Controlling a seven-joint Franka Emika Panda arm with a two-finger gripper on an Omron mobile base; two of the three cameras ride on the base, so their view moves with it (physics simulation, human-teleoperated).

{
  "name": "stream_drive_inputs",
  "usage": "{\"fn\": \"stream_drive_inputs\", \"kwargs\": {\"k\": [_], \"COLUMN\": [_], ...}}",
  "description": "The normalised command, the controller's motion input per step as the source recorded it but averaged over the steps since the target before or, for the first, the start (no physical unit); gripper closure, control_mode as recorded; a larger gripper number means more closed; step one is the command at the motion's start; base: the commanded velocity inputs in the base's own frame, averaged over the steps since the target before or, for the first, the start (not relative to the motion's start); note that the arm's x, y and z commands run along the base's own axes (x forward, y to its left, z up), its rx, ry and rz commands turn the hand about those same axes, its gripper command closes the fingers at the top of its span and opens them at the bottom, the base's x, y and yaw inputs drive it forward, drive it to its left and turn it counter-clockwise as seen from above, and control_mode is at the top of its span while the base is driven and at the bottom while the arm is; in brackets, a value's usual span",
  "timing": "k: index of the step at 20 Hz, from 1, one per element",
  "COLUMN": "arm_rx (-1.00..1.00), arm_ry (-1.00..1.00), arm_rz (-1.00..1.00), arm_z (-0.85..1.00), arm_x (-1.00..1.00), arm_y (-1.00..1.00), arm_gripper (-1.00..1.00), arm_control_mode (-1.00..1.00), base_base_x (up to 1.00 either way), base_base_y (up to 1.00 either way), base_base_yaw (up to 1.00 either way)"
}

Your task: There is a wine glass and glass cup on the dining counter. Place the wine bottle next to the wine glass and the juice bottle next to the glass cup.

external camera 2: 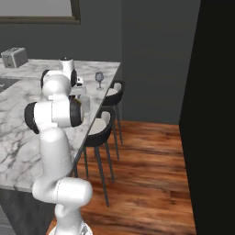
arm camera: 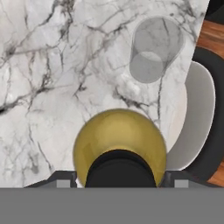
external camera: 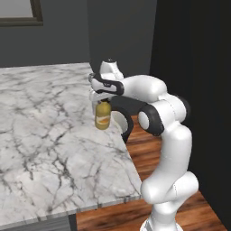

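Note:
My gripper (external camera: pixel 103 98) is shut on the neck of the juice bottle (external camera: pixel 103 116), a squat yellow bottle with a black cap, near the right edge of the dining counter (external camera: pixel 45 135). From the hand view I look down on the juice bottle (arm camera: pixel 119 142), with the gripper (arm camera: pixel 120 183) at its cap. The clear glass cup (arm camera: pixel 154 49) stands upright a short way beyond it on the marble. The stemmed wine glass (external camera 2: pixel 99 79) stands farther along the same edge, past the glass cup (external camera 2: pixel 85 103). The wine bottle is out of view.
Two dark bar stools with pale seats (external camera 2: pixel 114 89) (external camera 2: pixel 98 128) stand along the counter's edge over the wooden floor; one seat (arm camera: pixel 197 118) shows just beyond the marble rim. A toaster (external camera 2: pixel 13 57) sits at the counter's far left. A dark wall panel rises on the right.

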Motion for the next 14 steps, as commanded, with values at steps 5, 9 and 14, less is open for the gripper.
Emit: {"fn": "stream_drive_inputs", "kwargs": {"k": [5,9,14], "arm_rx": [-0.01,-0.02,-0.01], "arm_ry": [-0.03,0.00,-0.03], "arm_rz": [0.00,0.00,0.00], "arm_z": [-0.13,-0.16,-0.17], "arm_x": [0.20,0.27,0.15], "arm_y": [0.12,0.02,0.00], "arm_gripper": [1.00,1.00,1.00], "arm_control_mode": [-1.00,-1.00,-1.00], "base_base_x": [0.00,0.00,0.00], "base_base_y": [0.00,0.00,0.00], "base_base_yaw": [0.00,0.00,0.00]}}
